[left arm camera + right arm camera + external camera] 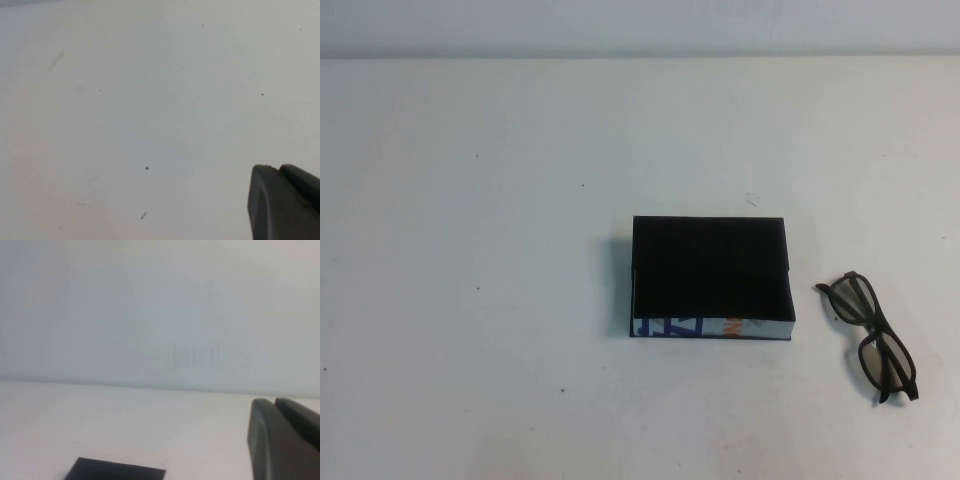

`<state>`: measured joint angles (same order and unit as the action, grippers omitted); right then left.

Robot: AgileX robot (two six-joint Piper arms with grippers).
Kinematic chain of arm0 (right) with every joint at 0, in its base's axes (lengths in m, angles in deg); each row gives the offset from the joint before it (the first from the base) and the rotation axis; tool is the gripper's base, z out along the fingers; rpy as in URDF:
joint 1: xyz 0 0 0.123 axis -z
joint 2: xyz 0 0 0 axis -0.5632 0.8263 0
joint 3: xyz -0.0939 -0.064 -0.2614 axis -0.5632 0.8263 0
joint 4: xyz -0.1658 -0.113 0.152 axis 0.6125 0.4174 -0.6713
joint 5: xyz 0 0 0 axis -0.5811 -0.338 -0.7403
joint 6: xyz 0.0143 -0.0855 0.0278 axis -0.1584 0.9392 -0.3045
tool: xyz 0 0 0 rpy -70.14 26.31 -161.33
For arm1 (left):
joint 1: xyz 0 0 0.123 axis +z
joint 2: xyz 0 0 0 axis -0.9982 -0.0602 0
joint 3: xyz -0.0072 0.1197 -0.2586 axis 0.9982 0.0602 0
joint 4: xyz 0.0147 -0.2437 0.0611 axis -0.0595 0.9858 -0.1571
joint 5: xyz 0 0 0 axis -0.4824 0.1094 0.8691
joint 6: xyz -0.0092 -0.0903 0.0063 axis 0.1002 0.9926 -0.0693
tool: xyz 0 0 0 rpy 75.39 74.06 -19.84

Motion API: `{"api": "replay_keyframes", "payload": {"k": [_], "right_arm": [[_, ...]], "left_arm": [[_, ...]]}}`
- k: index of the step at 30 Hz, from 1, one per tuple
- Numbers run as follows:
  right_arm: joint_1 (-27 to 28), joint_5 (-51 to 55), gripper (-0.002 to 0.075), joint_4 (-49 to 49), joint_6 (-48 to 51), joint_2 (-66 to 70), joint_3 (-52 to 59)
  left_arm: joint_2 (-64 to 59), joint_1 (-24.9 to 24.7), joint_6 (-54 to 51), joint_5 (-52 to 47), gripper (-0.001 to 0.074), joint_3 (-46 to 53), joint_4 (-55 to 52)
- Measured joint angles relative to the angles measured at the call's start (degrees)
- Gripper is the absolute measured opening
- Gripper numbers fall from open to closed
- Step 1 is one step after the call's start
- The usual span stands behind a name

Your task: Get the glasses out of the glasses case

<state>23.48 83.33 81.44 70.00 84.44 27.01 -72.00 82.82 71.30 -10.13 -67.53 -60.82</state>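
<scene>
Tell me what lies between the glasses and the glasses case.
Only bare table separates the glasses from the glasses case, per the high view.

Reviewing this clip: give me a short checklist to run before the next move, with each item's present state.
1. Glasses out of the case: ok, they lie on the table to the robot's right of it, apart from it.
2. Glasses case empty: ok, only its black inside shows.
3. Case sitting flat, lettered white wall toward the robot: ok.
4. Left gripper clear of the work: ok, absent from the high view; its wrist camera shows only bare table.
5. Right gripper clear: ok, absent from the high view; the case's edge shows in its wrist camera.
6. Either gripper open or shut: both shut.
</scene>
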Motion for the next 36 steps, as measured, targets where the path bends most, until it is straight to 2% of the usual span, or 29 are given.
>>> {"api": "replay_keyframes", "payload": {"k": [4,10,14,19,25,27,32,36], "right_arm": [[0.0,6.28,-0.0016,5.47,-1.04,-6.4,0.55],[0.0,12.64,-0.0016,6.89,-1.39,-7.2,1.12],[0.0,7.19,-0.0016,6.69,-0.97,-7.2,4.26],[0.0,-2.82,-0.0016,6.88,-0.14,-7.29,12.33],[0.2,-10.11,-0.0016,5.81,-0.55,-7.52,21.99],[1.54,-11.62,-0.0016,2.77,-0.78,-7.52,25.38],[9.05,-16.93,-0.0016,0.4,-0.92,-8.11,32.18],[10.57,-13.37,-0.0016,0.19,-1.49,-10.58,32.93]], "left_arm": [[0.0,0.0,0.0,0.0,-0.0004,0.0,0.0],[0.0,0.0,0.0,0.0,-0.0004,0.0,0.0],[0.0,0.0,0.0,0.0,-0.0004,0.0,0.0],[0.0,0.0,0.0,0.0,-0.0005,0.0,0.0],[0.0,0.0,0.0,0.0,-0.0004,0.0,0.0],[0.0,0.0,0.0,0.0,-0.0004,0.0,0.0],[0.0,0.0,0.0,0.0,-0.0005,0.0,0.0],[0.0,0.0,0.0,0.0,-0.0004,0.0,0.0]]}}
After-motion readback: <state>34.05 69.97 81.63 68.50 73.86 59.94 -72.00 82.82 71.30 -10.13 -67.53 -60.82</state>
